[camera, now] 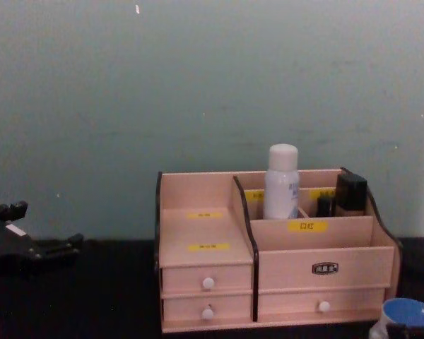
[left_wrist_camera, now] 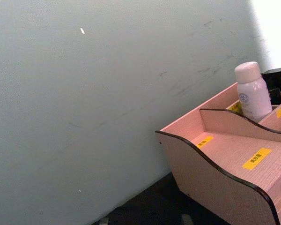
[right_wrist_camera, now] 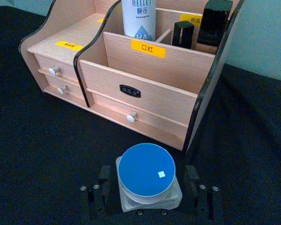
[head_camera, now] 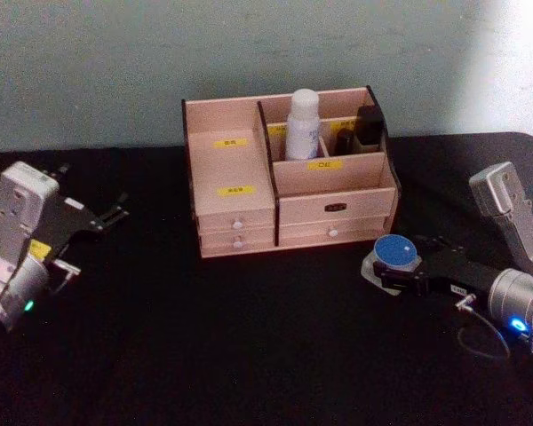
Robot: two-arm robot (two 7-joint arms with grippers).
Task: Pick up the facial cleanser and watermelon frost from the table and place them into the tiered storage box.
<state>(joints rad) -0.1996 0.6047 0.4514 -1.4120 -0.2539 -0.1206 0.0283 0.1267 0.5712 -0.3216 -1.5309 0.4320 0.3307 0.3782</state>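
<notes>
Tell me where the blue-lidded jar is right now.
In the head view the blue-lidded jar stands on the black table at the robot's right, in front of the tiered storage box's right end, between the open fingers of the right gripper.

The head camera looks down on the tiered storage box (head_camera: 338, 191). The chest camera faces its front from low down. The 2 wrist cameras see it close up.
</notes>
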